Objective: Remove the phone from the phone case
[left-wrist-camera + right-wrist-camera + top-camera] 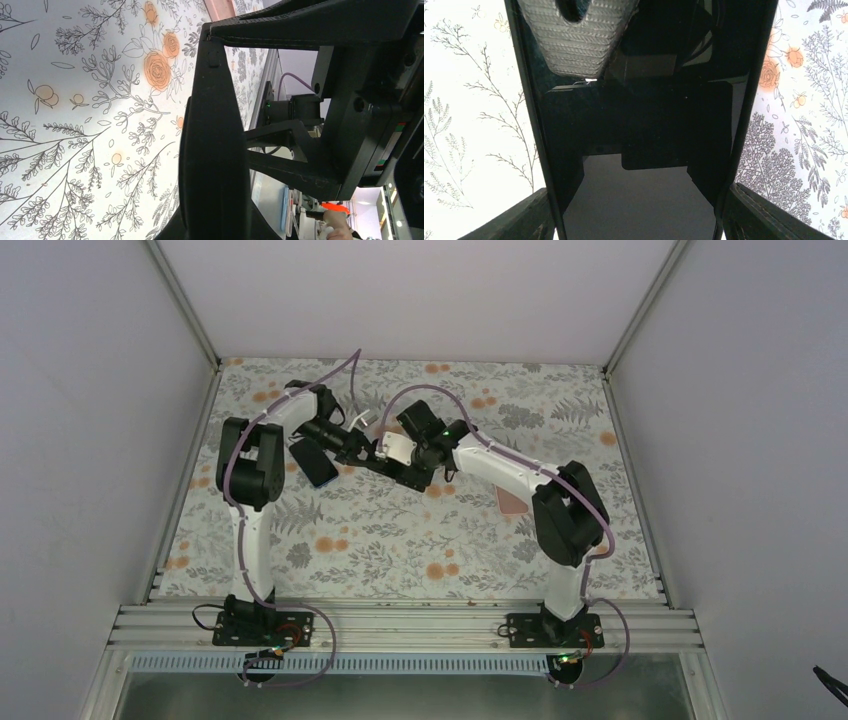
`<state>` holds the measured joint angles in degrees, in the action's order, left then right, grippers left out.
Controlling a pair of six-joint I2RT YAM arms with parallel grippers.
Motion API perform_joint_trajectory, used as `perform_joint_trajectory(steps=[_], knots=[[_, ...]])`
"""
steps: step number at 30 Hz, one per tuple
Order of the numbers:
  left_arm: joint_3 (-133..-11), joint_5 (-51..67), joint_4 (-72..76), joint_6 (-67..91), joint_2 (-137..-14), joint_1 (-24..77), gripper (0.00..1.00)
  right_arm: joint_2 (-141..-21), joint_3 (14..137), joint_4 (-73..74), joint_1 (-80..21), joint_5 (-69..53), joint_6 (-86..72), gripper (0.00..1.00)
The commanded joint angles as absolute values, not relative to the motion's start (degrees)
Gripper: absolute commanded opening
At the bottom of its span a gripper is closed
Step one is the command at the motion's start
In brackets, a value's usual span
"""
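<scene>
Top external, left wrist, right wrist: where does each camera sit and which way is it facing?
Top external: above, behind the bases, looking down at the table; left arm and right arm whole.
Left wrist: low, tilted sideways, skimming the table toward its near edge; right gripper's finger on top, right arm beyond.
Right wrist: looking along the phone; own fingers flank it.
Shared: floral table in all three.
</scene>
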<state>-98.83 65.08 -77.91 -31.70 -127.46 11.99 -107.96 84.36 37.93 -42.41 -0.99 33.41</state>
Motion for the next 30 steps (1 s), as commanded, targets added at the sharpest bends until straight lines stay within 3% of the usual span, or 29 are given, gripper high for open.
perform_joint_trajectory(steps=[1, 2, 5, 7, 12, 16, 24, 30], knots=[[-100.8, 68.7, -77.8, -39.4, -127.6, 12.6, 0.02, -107.7, 86.6, 36.9, -42.0, -2.9, 32.9, 0.69], [-100.9, 69.1, -77.8, -39.7, -127.6, 12.6, 0.02, -107.6, 86.6, 36.9, -42.0, -2.9, 32.8, 0.71], [-100.7, 68.6, -77.7, -41.2, -127.4, 12.6, 0.02, -105.4, 85.4, 36.8, -41.5, -2.0, 32.5, 0.96], [-100.4, 67.6, -77.8, -42.5, -126.7, 12.6, 0.02, -102.7, 84.0, 37.2, -40.2, -3.8, 32.8, 1.00], [-98.7, 61.5, -76.1, -46.8, -121.6, 12.9, 0.02, -94.7, 81.5, 41.2, -31.1, -20.2, 33.9, 1.00], [-92.9, 54.0, -65.3, -44.1, -112.2, 14.1, 0.02, -92.2, 80.3, 44.8, -22.8, -31.6, 36.4, 0.99], [-81.8, 44.6, -49.6, -44.3, -97.1, 18.6, 0.02, -92.9, 76.2, 41.0, -21.2, -32.7, 34.2, 0.82], [-77.5, 43.0, -45.3, -43.4, -93.6, 20.4, 0.02, -92.1, 73.4, 36.1, -21.3, -29.7, 32.0, 0.85]])
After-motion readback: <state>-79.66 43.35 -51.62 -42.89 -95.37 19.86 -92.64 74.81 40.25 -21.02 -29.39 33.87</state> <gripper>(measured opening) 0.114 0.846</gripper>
